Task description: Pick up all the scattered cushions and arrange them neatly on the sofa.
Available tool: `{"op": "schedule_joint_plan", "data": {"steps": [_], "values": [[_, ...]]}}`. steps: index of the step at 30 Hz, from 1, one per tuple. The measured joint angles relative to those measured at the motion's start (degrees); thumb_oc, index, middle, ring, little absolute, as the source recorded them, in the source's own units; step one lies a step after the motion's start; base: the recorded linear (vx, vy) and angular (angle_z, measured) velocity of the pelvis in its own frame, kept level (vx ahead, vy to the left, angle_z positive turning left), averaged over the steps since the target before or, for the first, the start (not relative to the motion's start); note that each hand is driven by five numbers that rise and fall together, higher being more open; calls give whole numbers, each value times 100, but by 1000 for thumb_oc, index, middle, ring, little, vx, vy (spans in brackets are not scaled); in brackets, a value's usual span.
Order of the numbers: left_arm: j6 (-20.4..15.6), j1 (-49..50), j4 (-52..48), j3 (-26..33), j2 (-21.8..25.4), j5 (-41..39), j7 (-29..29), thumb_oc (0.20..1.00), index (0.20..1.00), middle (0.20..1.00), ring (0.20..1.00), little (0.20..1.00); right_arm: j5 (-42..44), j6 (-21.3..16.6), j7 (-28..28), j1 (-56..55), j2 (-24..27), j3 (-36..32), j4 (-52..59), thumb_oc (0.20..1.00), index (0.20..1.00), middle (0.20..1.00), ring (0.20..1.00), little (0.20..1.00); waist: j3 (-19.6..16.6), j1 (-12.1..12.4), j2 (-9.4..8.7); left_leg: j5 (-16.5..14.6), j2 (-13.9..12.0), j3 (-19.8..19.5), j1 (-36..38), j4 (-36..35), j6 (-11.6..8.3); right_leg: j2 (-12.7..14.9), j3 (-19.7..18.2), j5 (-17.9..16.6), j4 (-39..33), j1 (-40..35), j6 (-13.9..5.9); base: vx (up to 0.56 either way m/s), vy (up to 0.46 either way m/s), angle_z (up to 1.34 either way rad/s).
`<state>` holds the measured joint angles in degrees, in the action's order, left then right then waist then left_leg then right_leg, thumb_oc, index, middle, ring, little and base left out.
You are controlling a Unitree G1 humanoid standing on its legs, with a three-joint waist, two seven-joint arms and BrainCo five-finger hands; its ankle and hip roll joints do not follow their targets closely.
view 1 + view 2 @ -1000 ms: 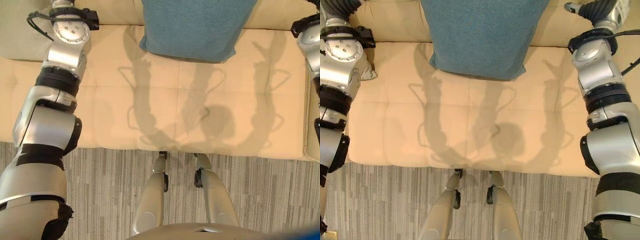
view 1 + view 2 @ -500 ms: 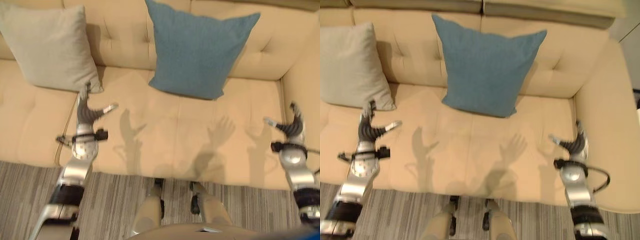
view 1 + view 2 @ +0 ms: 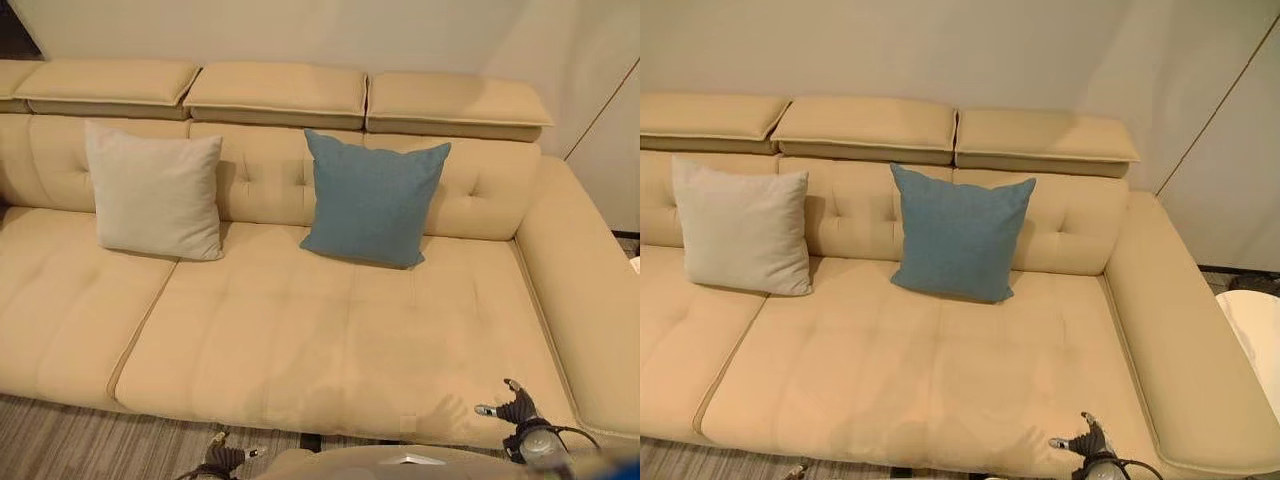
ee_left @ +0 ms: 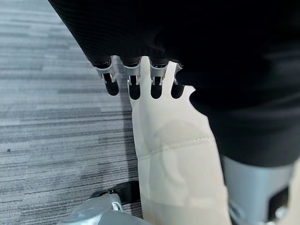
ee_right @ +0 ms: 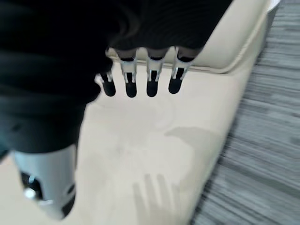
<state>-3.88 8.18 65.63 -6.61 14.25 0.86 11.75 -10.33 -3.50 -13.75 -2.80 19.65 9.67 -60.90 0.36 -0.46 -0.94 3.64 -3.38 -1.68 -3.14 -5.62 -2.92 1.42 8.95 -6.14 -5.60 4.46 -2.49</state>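
Observation:
A cream cushion (image 3: pixel 155 190) leans upright against the backrest of the beige sofa (image 3: pixel 330 340), left of centre. A blue cushion (image 3: pixel 372 198) leans upright beside it near the middle, with a gap between the two. My left hand (image 3: pixel 225 458) is low at the sofa's front edge, over the carpet, open and holding nothing; its straight fingers (image 4: pixel 132 79) show in the left wrist view. My right hand (image 3: pixel 515 408) hovers above the seat's front right corner, open and empty, with its fingers (image 5: pixel 150 79) spread over the seat.
The sofa's wide right armrest (image 3: pixel 580 290) runs toward me. A white round table (image 3: pixel 1252 330) stands past it on the right. Grey striped carpet (image 3: pixel 60 445) lies in front of the sofa. The seat before both cushions is bare.
The camera has tilted up and pulled back, so more of the sofa shows. Both arms have dropped to the bottom edge. The cushions stay where they were.

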Motion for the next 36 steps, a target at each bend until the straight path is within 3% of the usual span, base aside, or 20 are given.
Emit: {"op": "schedule_joint_plan", "data": {"steps": [5,7,9,10,12,13,15,16,19,20,21,22,25,27,29,32,36], "values": [[-1,-159,222,-2,-11,21,2,1000,1000,1000,1000,1000,11,2,11,13,-165,9,-555,1000,1000,1000,1000,1000,50,1,53,0,-206,-28,-117,99,-2,-173,176,76,-1,19,144,-152,-27,19],[11,-387,393,1,-13,40,5,1000,1000,1000,1000,1000,22,7,9,31,-136,9,-660,1000,1000,1000,1000,1000,230,11,0,-88,-220,82,-353,643,-129,-141,298,8,-5,76,485,-180,45,8],[76,-489,585,1,-27,82,0,1000,1000,1000,1000,1000,61,0,3,77,-152,51,-645,1000,1000,1000,1000,1000,300,-32,-166,-444,-4,119,-465,1481,-138,117,288,-69,-5,111,637,-137,122,-3],[80,-586,652,2,-83,100,1,1000,1000,1000,1000,1000,73,7,5,78,-146,67,-688,1000,1000,1000,1000,1000,327,-118,-227,-775,107,76,-169,1817,-178,344,269,-116,-3,101,559,-129,195,18],[77,-691,525,-77,-291,99,2,1000,1000,1000,1000,1000,89,23,6,162,-104,-2,-789,1000,1000,1000,1000,1000,282,-291,172,-928,-4,51,468,601,-47,279,283,-261,27,279,307,-115,197,11],[77,-835,495,-251,-272,100,-3,1000,1000,1000,1000,1000,117,69,18,287,-290,-11,-886,1000,1000,1000,1000,1000,338,-291,5,-695,256,146,636,273,140,505,96,-418,20,336,80,-132,232,-16],[78,-829,491,-250,-240,100,-4,1000,1000,1000,1000,1000,120,74,18,250,-388,-8,-882,1000,1000,1000,1000,1000,247,-312,-155,-620,491,255,659,157,305,718,-34,-486,15,411,-48,-207,305,-26],[89,-849,492,-386,-208,104,-2,1000,1000,1000,1000,1000,119,87,15,272,-397,1,-878,1000,1000,1000,1000,1000,223,-319,-254,-591,688,307,631,217,397,850,-117,-695,99,543,-166,-183,238,-43],[87,-952,493,-607,-211,228,-14,1000,1000,1000,1000,1000,116,168,12,578,-368,2,-889,1000,1000,1000,1000,1000,348,-305,-261,-658,889,644,325,510,658,1007,-352,-1550,133,945,-588,-130,164,-53],[87,-976,500,-528,-190,233,-13,1000,1000,1000,1000,1000,117,185,13,609,-409,4,-886,1000,1000,1000,1000,1000,392,-305,-292,-700,939,735,286,570,780,1065,-312,-1642,113,936,-480,-122,99,-32],[87,-963,506,-445,-195,234,-12,1000,1000,1000,1000,1000,118,197,15,601,-427,1,-929,1000,1000,1000,1000,1000,405,-294,-230,-715,941,821,292,560,902,1055,-287,-1439,221,967,-628,-176,120,-32],[81,-956,501,-413,-197,234,-13,1000,1000,1000,1000,1000,119,271,18,599,-418,2,-1079,1000,1000,1000,1000,1000,430,-187,-81,-570,798,902,279,413,978,866,-164,-729,1048,1157,-706,-149,94,-24],[113,-938,542,-416,-98,242,-14,1000,1000,1000,1000,1000,194,304,20,657,-385,-6,-1149,1000,1000,1000,1000,1000,560,-96,80,-247,593,908,217,240,979,579,-185,500,2166,959,-624,-83,-15,-8],[119,-882,536,-416,-47,246,-10,1000,1000,1000,1000,1000,227,308,27,641,-394,-4,-1177,1000,1000,1000,1000,1000,588,63,118,-179,540,941,197,158,913,594,-184,902,2153,556,-690,-8,-103,-16],[125,-748,539,-409,61,246,-10,1000,1000,1000,1000,1000,232,305,36,652,-453,-6,-1208,1000,1000,1000,1000,1000,489,151,-81,-143,606,941,177,34,705,653,-203,982,1141,-25,-695,21,-99,-18],[127,-646,538,-411,37,245,-11,1000,1000,1000,1000,1000,248,302,24,620,-540,7,-1174,1000,1000,1000,1000,1000,243,131,-229,-82,469,902,122,35,459,416,-190,621,149,-443,-244,27,-90,-1],[127,-631,536,-409,-12,237,-14,1000,1000,1000,1000,1000,292,305,14,467,-564,8,-1100,1000,1000,1000,1000,1000,144,85,-201,-9,321,812,199,35,419,247,-99,533,1,-633,-110,36,-57,6]]}}
